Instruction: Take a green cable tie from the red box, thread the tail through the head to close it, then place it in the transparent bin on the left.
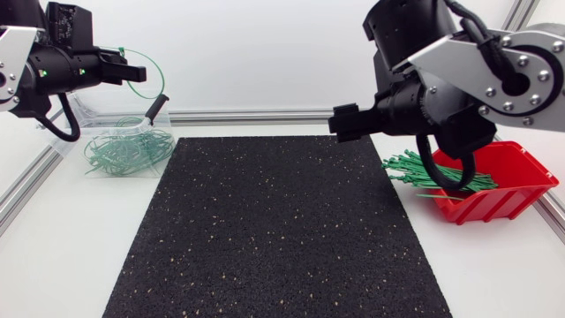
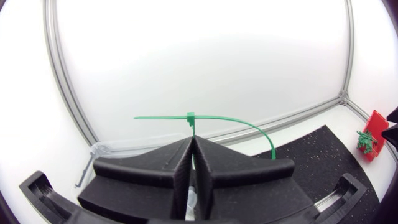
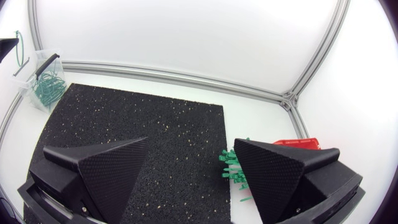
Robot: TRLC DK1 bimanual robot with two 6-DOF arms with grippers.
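- 1 looped green cable tie [image 2: 190,116] is pinched tight in the left gripper [image 2: 193,152], above the 1 transparent bin [image 1: 88,124].
- The right gripper [image 3: 191,142] is spread wide beside the 1 red box [image 1: 521,190].
- The bin's tie heap [image 1: 128,152] and the box's tie bunch [image 1: 433,172] are too tangled to be counted.

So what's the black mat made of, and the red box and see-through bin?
The black mat: probably rubber crumb, matte and grainy with pale flecks. The red box: looks like hard plastic, smooth, slightly shiny. The see-through bin: likely clear plastic; the green ties inside show through its walls.
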